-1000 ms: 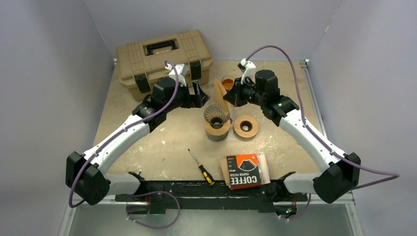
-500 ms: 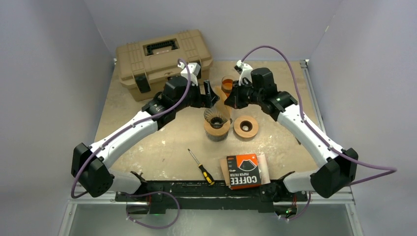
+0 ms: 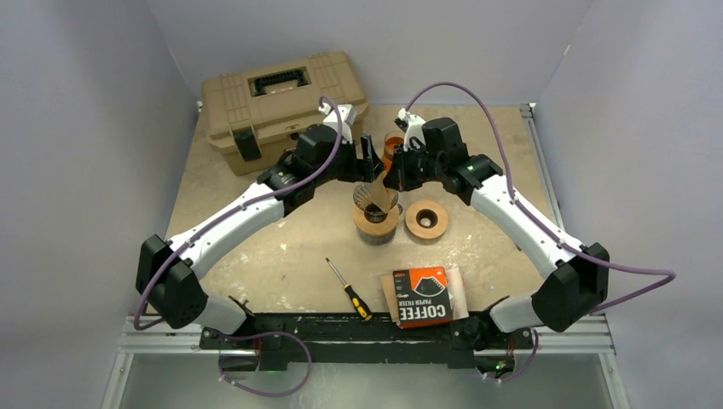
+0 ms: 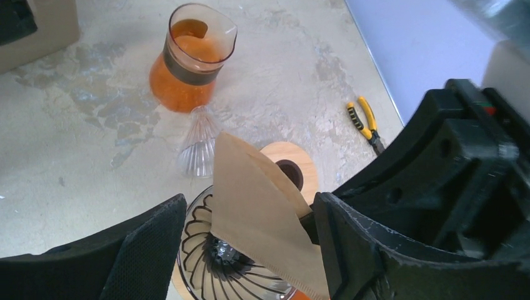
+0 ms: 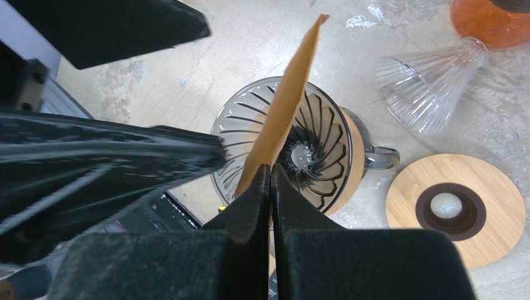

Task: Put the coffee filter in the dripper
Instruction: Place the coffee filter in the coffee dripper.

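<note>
Left gripper (image 4: 249,201) swung toward three o'clock, open astride the paper filter (image 4: 256,206); right gripper (image 5: 270,172) kept pinching it above the dripper (image 5: 328,156).

Left end effector (image 3: 365,160) has swung in, its fingers now flanking the coffee filter (image 5: 284,100) and narrowing. Right end effector (image 3: 396,173) has carried it over the dripper (image 3: 376,203).

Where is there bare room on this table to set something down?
Bare table lies left of the screwdriver, and in the far right corner past the carafe. Crowded round the dripper, where the left gripper and right gripper meet at the filter.
</note>
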`<state>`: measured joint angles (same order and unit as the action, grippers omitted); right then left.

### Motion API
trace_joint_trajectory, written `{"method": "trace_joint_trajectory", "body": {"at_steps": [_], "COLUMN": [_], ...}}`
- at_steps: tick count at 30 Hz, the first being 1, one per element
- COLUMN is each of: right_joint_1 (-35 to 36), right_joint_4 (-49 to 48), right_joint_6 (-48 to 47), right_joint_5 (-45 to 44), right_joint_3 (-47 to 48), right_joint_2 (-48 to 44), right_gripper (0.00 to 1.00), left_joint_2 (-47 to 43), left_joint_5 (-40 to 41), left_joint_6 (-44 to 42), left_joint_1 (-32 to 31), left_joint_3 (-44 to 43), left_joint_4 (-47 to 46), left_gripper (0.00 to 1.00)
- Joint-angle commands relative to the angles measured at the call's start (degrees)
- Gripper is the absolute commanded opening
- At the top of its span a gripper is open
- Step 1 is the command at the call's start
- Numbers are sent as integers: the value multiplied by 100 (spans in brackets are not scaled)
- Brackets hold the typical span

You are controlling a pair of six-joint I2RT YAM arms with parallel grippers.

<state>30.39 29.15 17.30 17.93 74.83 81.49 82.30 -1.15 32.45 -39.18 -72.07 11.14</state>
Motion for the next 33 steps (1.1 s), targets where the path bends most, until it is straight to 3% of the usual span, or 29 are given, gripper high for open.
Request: {"method": "trace_joint_trajectory", "body": {"at_steps": [1,8,16,22,30,33], "right_joint_1": [46,52,50,53,54,49], "right_joint_4": [-102,-197,-316,-259,-319,-368], "right_joint_6": [44,63,66,175,292,347], "right_joint_5": [40,-115,-81,-16,-204,-216], "right_joint_3": [273,247,96,-25,-116,-133], "right_joint_2": [-6,-95,-64,-110,-204,-183], "right_gripper": [0,0,0,0,0,0], "left_joint_2": [246,234,73,21,65,52], "left_joint_5": [96,467,596,1212,1355,1125], "left_joint_6": [-36,-147,-441,-618,-687,-657], "left_joint_1": [-125,-243,-231,-231,-231,-231], "left_joint_3": [-388,-479,-415,-520,-612,-611], "left_joint_4": [329,673,954,1435,1589,1481], "left_gripper": [73,67,47,41,40,55]}}
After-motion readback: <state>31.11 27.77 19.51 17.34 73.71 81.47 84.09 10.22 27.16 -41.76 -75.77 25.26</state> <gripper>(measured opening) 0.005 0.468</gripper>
